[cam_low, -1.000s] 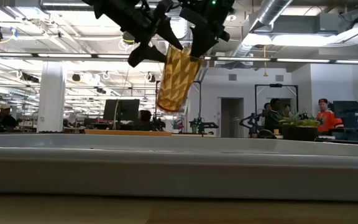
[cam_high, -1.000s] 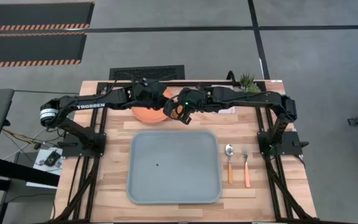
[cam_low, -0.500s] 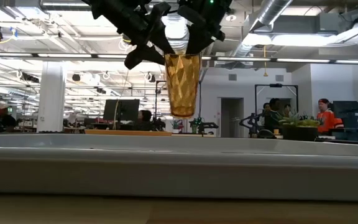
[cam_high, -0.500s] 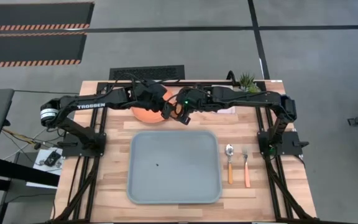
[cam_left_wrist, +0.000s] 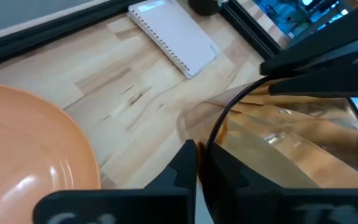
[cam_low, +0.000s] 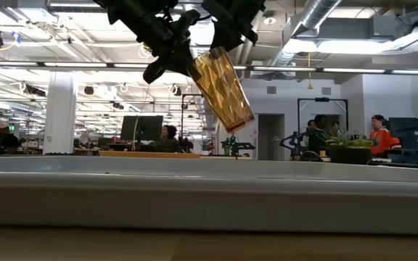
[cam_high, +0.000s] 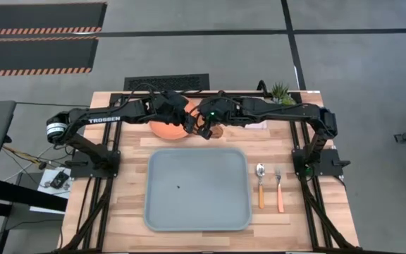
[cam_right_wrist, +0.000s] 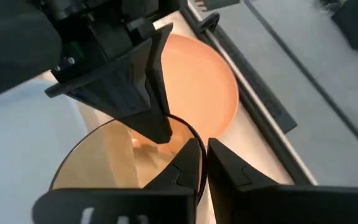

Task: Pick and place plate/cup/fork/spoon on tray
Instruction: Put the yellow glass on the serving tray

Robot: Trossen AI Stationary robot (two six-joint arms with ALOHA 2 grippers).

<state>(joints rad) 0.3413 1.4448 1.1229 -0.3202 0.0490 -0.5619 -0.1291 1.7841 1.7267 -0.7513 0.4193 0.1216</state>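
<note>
— Two grippers on one cup, is that right?

— It looks so. Start nearer, though: the tray lies bare at the middle of the surface, toward its near edge. Beside the tray's right side lie the spoon and the fork, side by side, handles toward the near edge, metal ends toward the far edge.

— And the cup?

— The cup hangs in the air beyond the tray's far rim, near the surface's far edge. In the low view it is tilted, mouth up against the grippers, base swung down and to one side. So its long axis leans well off upright.

— Who holds it?

— The right gripper has its fingers pinched on the rim, one inside, one outside. The left gripper is closed on the rim as well, at another spot. Both meet it from above.

— And the plate?

— The plate rests on the surface just past the tray's far rim, under the left arm.

— What does the next move turn on?

— By my reading, the tray lies straight toward the near edge from the cup, and the cup needs righting before it goes down.
</note>
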